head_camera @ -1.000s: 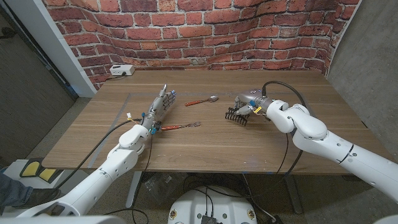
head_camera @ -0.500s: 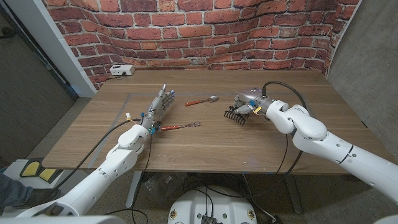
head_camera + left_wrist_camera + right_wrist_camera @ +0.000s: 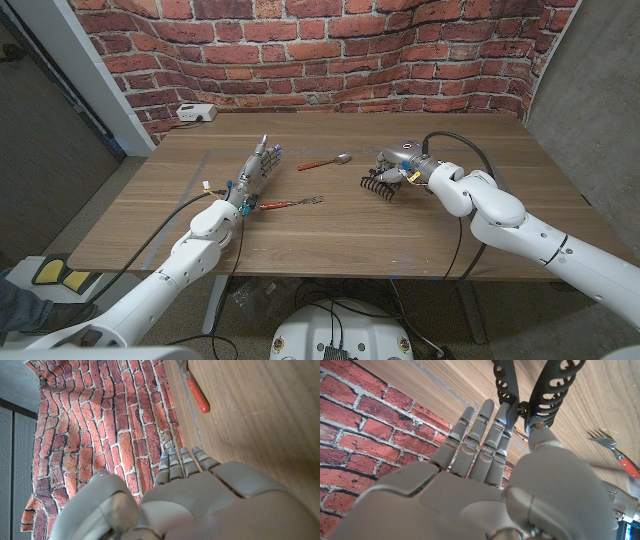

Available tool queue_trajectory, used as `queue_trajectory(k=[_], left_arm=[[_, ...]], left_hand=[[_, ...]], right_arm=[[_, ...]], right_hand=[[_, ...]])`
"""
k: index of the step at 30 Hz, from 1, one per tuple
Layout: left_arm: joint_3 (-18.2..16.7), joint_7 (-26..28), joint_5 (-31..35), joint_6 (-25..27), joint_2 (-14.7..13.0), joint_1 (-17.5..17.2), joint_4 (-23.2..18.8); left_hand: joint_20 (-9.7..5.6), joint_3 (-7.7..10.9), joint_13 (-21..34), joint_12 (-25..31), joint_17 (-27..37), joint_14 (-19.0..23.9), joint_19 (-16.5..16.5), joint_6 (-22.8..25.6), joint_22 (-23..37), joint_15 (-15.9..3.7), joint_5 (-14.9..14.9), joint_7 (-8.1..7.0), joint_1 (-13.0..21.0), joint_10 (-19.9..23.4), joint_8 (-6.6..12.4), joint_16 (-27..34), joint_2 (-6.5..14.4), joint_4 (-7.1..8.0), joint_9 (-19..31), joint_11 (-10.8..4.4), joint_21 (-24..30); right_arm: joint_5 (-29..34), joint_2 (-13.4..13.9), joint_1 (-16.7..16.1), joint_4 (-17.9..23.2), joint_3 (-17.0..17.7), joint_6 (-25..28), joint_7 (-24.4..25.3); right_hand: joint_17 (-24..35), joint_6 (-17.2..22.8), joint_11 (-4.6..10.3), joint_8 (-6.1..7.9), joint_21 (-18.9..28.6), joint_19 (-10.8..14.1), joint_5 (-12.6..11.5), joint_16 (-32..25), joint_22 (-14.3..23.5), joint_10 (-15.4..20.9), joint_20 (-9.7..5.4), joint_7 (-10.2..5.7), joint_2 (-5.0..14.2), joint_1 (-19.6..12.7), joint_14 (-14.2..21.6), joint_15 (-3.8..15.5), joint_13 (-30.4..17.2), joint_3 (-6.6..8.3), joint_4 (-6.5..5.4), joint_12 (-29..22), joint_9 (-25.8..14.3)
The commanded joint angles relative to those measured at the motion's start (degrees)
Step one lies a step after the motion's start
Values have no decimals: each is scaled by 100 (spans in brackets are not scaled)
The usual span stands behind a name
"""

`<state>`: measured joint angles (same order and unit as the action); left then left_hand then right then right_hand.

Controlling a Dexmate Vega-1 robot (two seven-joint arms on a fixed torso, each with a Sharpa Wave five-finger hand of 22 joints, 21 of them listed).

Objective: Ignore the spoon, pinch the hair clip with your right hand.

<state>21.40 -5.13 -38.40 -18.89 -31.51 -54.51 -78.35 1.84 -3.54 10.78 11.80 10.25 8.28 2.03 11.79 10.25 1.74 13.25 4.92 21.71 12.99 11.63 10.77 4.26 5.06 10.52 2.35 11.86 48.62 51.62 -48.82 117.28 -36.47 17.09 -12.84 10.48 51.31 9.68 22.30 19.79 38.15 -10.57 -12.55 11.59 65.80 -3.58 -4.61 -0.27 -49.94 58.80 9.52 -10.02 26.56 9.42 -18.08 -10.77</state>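
One pinch is made: right hand (image 3: 400, 165) clamps the hair clip (image 3: 381, 184) just right of the table's (image 3: 330, 235) centre – clip shifted slightly, so the grasp holds; left hand (image 3: 254, 172) fingers straight, holding nothing

Hair clip (image 3: 530, 390) teeth cut off by frame edge; fork (image 3: 615, 452) handle cut off too.

The head camera looked down from above over the wooden table (image 3: 330, 215) toward the brick wall (image 3: 330, 50). Each wrist camera sat close behind its own hand, looking along the fingers, turned so the tabletop showed to the right of the wall. All three views shared tabletop and brick.
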Motion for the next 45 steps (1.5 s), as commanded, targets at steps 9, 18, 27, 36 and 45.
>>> queue_trajectory(k=[9,18,27,36,45], left_arm=[[24,16,26,31,16,41,13],[32,3,29,28,27,67,35],[35,3,32,15,42,79,50],[40,43,45,59,31,77,14],[46,53,54,89,27,104,5]], left_hand=[[36,-42,32,-1,20,58,-26,42,22,8,-25,16,23,30,-7,0,4,21,20,-3,-5],[36,-48,32,-1,20,59,-26,47,22,10,-27,14,26,32,-7,0,8,21,20,-1,-5],[39,-55,33,-6,20,56,-25,49,22,13,-29,6,30,23,-8,-1,12,20,21,-7,-3],[52,-61,33,-6,21,61,-30,45,22,12,-31,-2,32,25,-12,1,14,21,21,-7,-4],[80,-67,33,-6,21,62,-49,47,23,10,-33,-4,35,26,-12,1,19,21,21,-2,-10]], right_arm=[[30,18,-17,-5,-1,39,97],[-46,42,-9,37,27,52,-12],[-21,61,-31,70,39,81,0],[6,75,0,57,12,100,-122],[45,81,36,51,-4,95,-186]], right_hand=[[-12,705,173,-99,69,57,23,8,25,255,-438,-693,461,-533,113,357,-23,19,1,-4,-17],[-49,613,176,-241,90,49,78,158,16,169,-298,-693,152,-80,30,264,-17,-259,-184,161,-25],[-59,505,189,-341,75,-1,61,208,7,80,-232,-690,47,43,-21,267,-19,-319,-203,256,-25],[-58,230,208,-561,32,-122,38,273,2,-199,-79,-691,-88,198,-254,238,-27,-381,-214,458,-26],[-46,-94,218,-795,-23,-253,18,291,-3,-553,81,-625,-187,367,-582,222,-40,-441,-240,638,-36]])
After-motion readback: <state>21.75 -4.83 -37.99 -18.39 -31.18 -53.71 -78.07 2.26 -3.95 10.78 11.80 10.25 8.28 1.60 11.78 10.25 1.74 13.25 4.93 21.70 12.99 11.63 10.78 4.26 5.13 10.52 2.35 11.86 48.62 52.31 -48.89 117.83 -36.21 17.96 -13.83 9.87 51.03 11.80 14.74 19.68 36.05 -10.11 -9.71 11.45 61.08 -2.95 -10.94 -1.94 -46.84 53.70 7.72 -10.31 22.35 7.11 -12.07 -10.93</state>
